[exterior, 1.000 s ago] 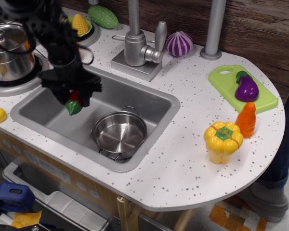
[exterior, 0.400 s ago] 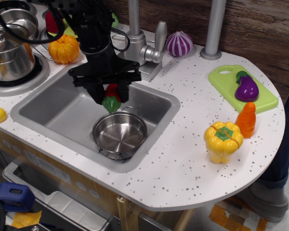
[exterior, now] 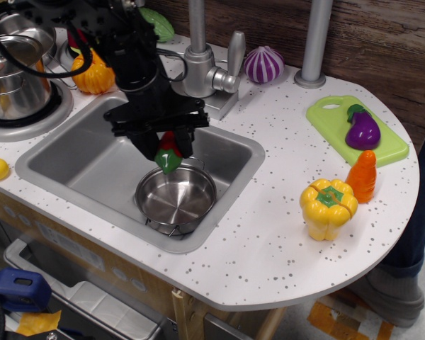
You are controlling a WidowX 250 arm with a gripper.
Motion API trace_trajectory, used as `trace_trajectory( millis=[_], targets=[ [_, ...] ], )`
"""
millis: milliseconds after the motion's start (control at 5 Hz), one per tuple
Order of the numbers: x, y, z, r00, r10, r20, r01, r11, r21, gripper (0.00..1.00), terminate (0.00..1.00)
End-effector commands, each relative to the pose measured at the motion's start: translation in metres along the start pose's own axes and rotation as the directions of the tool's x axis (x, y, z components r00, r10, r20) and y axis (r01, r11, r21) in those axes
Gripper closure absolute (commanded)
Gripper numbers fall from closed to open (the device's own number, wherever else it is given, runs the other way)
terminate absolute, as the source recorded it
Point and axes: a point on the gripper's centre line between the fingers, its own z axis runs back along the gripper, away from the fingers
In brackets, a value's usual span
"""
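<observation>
Red-and-green toy vegetable (exterior: 168, 151), possibly a strawberry, pinched in the black claw (exterior: 167, 150), has shifted slightly right, now above the steel pot's (exterior: 176, 198) rear rim inside the sink (exterior: 78, 170); sink's left half open.

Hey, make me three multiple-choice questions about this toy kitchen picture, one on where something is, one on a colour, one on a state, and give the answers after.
1. Where does the eggplant lie?
A. in the sink
B. on the green cutting board
C. on the stove

2. What colour is the bell pepper on the counter?
A. yellow
B. blue
C. white

3. What is the state of the hand?
A. open and empty
B. shut on the red and green toy
C. resting flat on the counter

Answers: 1 B, the purple eggplant sits on the board at right. 2 A, its body is yellow with a green stem. 3 B, the toy hangs from the hand above the steel pot.
</observation>
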Motion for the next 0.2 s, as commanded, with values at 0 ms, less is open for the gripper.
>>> trace_trajectory(
  millis=[0],
  targets=[
    [0.006,0.0007,0.0049,0.999,-0.003,0.037,0.003,1.0,-0.01,0.0,1.0]
  ],
)
